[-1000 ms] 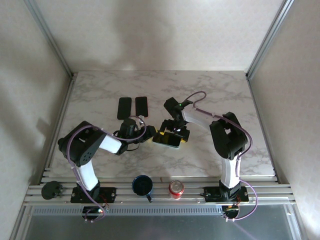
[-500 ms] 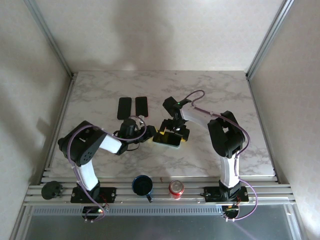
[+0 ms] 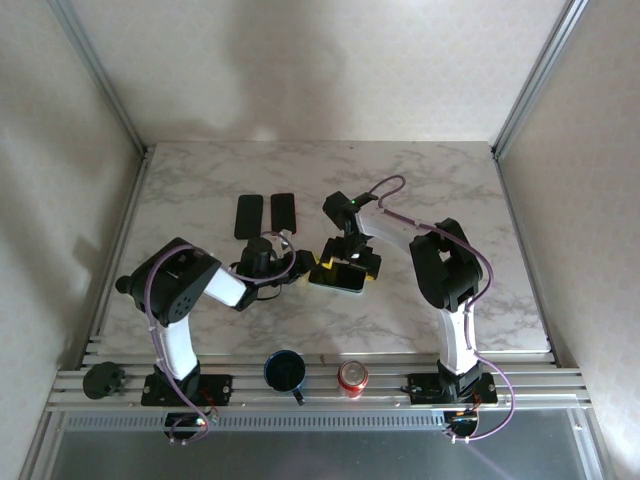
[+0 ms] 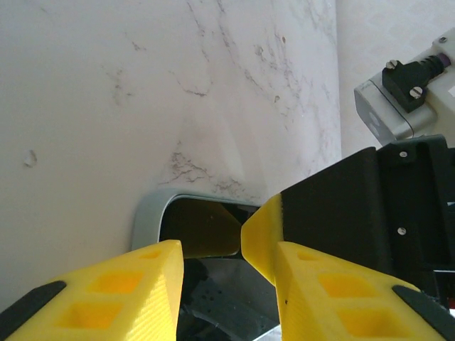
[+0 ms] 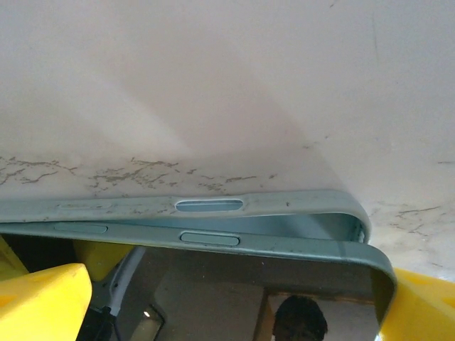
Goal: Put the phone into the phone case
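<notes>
The phone (image 3: 340,279), its dark screen up, lies on the marble table in a pale grey-green phone case (image 5: 298,202). In the right wrist view the phone's (image 5: 249,284) long side stands above the case wall, and a gap shows at the right corner. My right gripper (image 3: 346,262) hangs wide open over the phone, one fingertip (image 5: 419,305) beside that corner. My left gripper (image 3: 303,270) is at the phone's left end. Its fingers (image 4: 142,284) stand part-way apart over the screen (image 4: 220,298), next to a case corner (image 4: 146,217), gripping nothing that I can see.
Two dark flat slabs (image 3: 248,215) (image 3: 283,212) lie side by side behind the left gripper. A blue mug (image 3: 285,372), a red can (image 3: 352,376) and a black round object (image 3: 100,380) sit on the front rail. Walls close the table on three sides.
My right gripper's fingers have shifted slightly right over the phone, and the phone has moved a little with them. The left arm's elbow has swung slightly inward.
</notes>
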